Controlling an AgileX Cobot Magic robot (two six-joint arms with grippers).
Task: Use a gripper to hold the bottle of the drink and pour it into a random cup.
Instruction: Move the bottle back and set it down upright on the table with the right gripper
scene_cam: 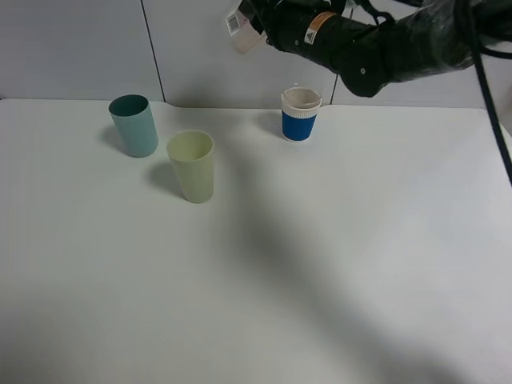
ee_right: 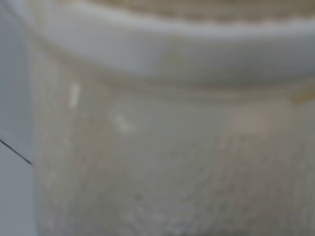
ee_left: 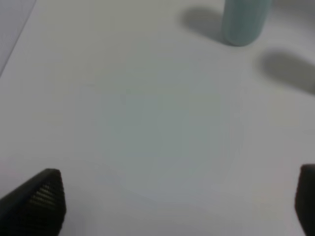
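White table (scene_cam: pixel 320 280), grey wall behind. The bottle (scene_cam: pixel 245 37) is up in the air, tilted, above and left of the blue-and-white cup (scene_cam: pixel 301 114), with the right gripper (scene_cam: pixel 262 22) clamped on it. Up close, the bottle's wall (ee_right: pixel 172 123) looks pale and cloudy. I can't make out what's inside that cup. Further left of it stand a yellow-green cup (scene_cam: pixel 192 166) and a teal cup (scene_cam: pixel 134 124). The left gripper (ee_left: pixel 172 199) hangs spread wide over bare table.

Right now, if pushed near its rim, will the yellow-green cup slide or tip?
Probably tips: the yellow-green cup stands tall on a base narrower than its rim. Likely light: it looks like thin plastic.
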